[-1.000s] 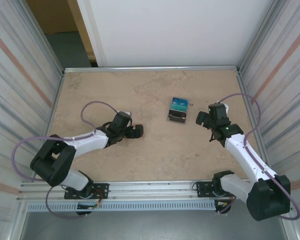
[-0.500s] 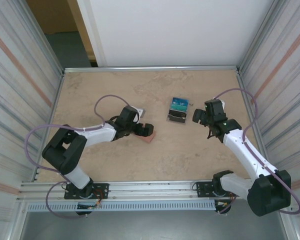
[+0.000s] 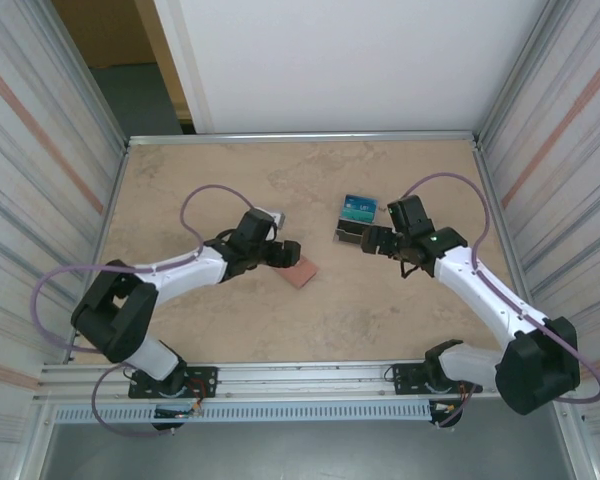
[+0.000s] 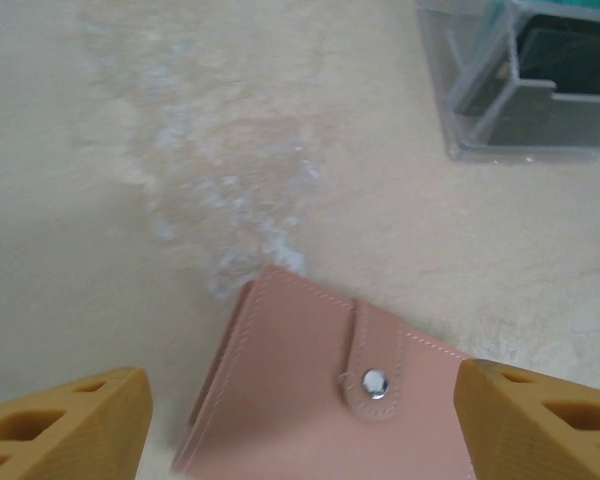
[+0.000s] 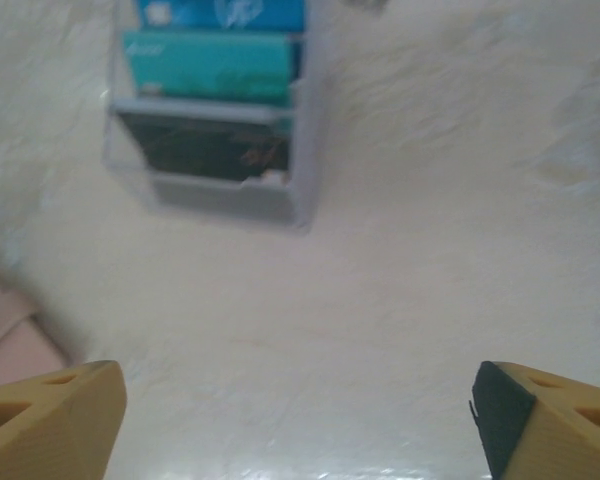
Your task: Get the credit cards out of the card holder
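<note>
The card holder (image 3: 302, 271) is a salmon-pink wallet lying flat on the table, folded shut with its snap tab (image 4: 373, 378) fastened. The credit cards are in the clear box. My left gripper (image 3: 283, 251) hovers just behind and left of the card holder. In the left wrist view the card holder (image 4: 310, 400) lies between the spread fingers (image 4: 65, 425), and my left gripper (image 4: 300, 435) is open. My right gripper (image 3: 368, 240) stands open beside the clear box, with bare table between its fingers (image 5: 45, 420). A corner of the card holder (image 5: 8, 338) shows in the right wrist view.
A clear plastic box (image 3: 355, 222) with blue and teal contents stands right of centre, seen close in the right wrist view as the clear box (image 5: 215, 130). Metal walls (image 3: 110, 190) enclose the table on the left and right, and a rail runs along the near edge.
My right gripper has swung left, up to the clear box. My left gripper has reached farther right, uncovering the card holder, which has shifted slightly. Its jaws have narrowed a little.
</note>
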{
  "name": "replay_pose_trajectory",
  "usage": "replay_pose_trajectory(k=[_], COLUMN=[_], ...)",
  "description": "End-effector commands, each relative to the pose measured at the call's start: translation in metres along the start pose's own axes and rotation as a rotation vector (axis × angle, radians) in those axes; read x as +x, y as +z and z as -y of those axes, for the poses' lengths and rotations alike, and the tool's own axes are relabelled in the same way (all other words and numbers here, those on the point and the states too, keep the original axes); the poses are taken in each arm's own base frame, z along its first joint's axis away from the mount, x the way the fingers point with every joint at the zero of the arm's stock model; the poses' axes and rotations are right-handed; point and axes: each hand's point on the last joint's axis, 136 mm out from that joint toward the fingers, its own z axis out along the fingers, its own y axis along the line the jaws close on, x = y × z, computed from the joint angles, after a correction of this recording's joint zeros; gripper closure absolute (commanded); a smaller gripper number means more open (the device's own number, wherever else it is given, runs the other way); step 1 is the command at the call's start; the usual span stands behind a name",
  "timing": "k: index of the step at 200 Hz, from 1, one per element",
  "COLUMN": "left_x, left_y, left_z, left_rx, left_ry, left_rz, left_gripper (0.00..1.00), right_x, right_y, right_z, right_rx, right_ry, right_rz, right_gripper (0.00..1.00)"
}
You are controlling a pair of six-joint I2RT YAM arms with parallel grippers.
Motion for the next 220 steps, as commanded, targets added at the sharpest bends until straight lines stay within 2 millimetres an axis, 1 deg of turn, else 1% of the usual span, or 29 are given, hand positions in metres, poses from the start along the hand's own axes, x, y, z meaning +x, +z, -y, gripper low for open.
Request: replay_pose_trajectory(k=[1,7,28,37,64,81,100,119,130,156,187,220], left_x=[0.025,0.029,0.042,0.048,0.055,0.055,0.049,0.048,0.049,0.054,0.058,0.054], left_y=[-0.011,-0.011,-0.007,-0.005,0.001,0.004,0.007,0.011,0.014,0.021,0.026,0.027], left_z=[-0.017,-0.014,-0.009,-0.008,-0.007,-0.005,0.0,0.0,0.0,0.0,0.003,0.005], left_rx=[-0.109,-0.101,-0.097,-0.101,-0.081,-0.06,-0.024,-0.016,-0.013,-0.001,0.022,0.036], left_ry=[-0.103,-0.116,-0.166,-0.182,-0.26,-0.292,-0.324,-0.351,-0.361,-0.39,-0.415,-0.418], left_rz=[-0.042,-0.051,-0.068,-0.073,-0.064,-0.046,-0.013,-0.005,-0.013,-0.033,-0.037,-0.028], left_gripper=[0.21,0.21,0.23,0.24,0.28,0.3,0.31,0.3,0.3,0.3,0.28,0.27], right_x=[0.012,0.014,0.02,0.023,0.033,0.039,0.044,0.048,0.05,0.056,0.066,0.078], right_y=[0.0,0.002,0.01,0.016,0.037,0.05,0.065,0.077,0.083,0.096,0.11,0.121], right_z=[-0.04,-0.051,-0.074,-0.08,-0.095,-0.1,-0.106,-0.113,-0.118,-0.129,-0.132,-0.136], right_rx=[-0.176,-0.217,-0.309,-0.325,-0.34,-0.343,-0.347,-0.354,-0.366,-0.385,-0.388,-0.399], right_ry=[-0.006,-0.013,-0.04,-0.051,-0.085,-0.09,-0.091,-0.096,-0.095,-0.098,-0.092,-0.075], right_rz=[-0.083,-0.096,-0.144,-0.166,-0.232,-0.261,-0.293,-0.313,-0.326,-0.359,-0.394,-0.432], right_gripper=[0.14,0.16,0.22,0.25,0.35,0.39,0.45,0.54,0.57,0.6,0.68,0.77])
